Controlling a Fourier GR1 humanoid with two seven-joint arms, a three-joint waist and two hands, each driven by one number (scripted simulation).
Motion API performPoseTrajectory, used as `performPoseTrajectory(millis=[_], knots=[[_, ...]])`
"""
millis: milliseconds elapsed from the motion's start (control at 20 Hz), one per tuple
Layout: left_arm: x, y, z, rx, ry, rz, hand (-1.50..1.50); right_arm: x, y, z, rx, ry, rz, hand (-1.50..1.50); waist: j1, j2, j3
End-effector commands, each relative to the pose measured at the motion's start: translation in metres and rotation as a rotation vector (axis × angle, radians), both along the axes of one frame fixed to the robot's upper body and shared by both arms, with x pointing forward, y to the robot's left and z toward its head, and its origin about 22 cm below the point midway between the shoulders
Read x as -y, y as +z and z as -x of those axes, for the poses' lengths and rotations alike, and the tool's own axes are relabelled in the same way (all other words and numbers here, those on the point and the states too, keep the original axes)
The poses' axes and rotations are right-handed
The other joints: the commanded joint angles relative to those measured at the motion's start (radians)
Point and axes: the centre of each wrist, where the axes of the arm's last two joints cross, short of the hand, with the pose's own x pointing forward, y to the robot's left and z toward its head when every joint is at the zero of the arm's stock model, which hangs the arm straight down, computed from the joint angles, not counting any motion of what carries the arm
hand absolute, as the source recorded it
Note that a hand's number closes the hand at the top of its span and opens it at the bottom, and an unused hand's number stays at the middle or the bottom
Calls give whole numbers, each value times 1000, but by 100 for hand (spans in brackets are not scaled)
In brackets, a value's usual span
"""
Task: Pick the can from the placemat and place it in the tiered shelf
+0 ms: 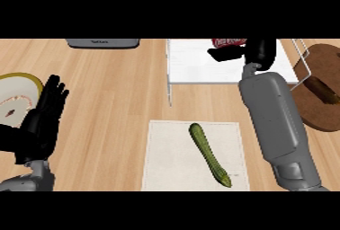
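Nearest me, one cucumber lies on one placemat; my left hand rests open at the left. Far right, my right hand curls round one can over the tiered shelf.

Counter layout, seen from above

A cucumber lies on the placemat at the near centre; behind it stands the tiered shelf, where the right hand holds the can; a plate sits far left.

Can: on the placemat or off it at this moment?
Off it. The can is up at the shelf with the right hand curled round it; only a cucumber lies on the placemat.
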Motion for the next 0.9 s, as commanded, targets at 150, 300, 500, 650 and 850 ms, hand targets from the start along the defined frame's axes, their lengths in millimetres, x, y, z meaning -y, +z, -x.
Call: performPoseTrajectory(millis=[150, 300, 500, 650, 850], knots=[[2, -5, 0, 14, -1, -11, 0, 16, 11, -5, 81, 71, -66, -150, -5, -1, 0], [-8, -1, -15, -1, -2, -1, 0, 10, 27, -10, 170, 72, -142, -150, -4, 1, 0], [-6, -13, 8, 0, 19, -14, 0, 39, 35, 13, 214, -29, -192, -150, -13, -6, 0], [-18, 5, 13, 19, 3, -14, 0, 59, 72, 23, 224, -97, -216, -150, -16, -9, 0], [0, -5, 6, -5, 37, -18, 0, 109, 71, 55, 214, -191, -254, -150, -33, -10, 0]])
